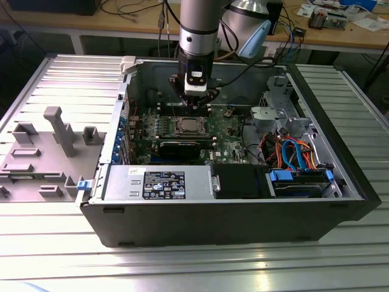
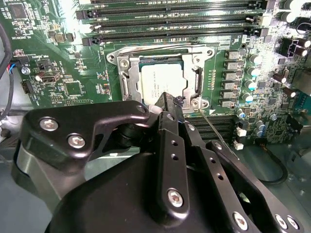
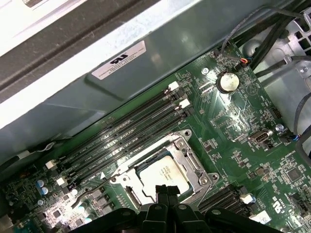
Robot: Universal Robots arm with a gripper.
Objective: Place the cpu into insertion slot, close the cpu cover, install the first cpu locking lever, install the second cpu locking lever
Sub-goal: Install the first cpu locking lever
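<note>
Hanging inside the open case [image 1: 213, 231], the gripper [image 1: 196, 104] sits just above one edge of the slot [image 1: 172, 129], the square socket on the green board [image 2: 58, 53]. Both wrist views show its black fingers [image 3: 159, 191] drawn together, tip against tip, with nothing seen between them. The tips reach the slot's rim near a corner, and I cannot tell whether they touch the metal. The cpu [image 2: 154, 82] lies flat inside the slot with its silvery top facing up. The cover [image 2: 127, 80] lies down around it as a silver frame, its cut-out leaving the chip's middle bare. In the first wrist view the chip sits just past the fingertips. A thin wire lever [image 2: 212, 125] slants away from the slot's corner, right beside the fingers. Long dark memory slots [image 3: 121, 133] run alongside the slot on the side away from the gripper, and a round coin cell [image 3: 227, 81] sits well apart from the slot. The case stands on a ribbed metal table [image 1: 182, 267].
</note>
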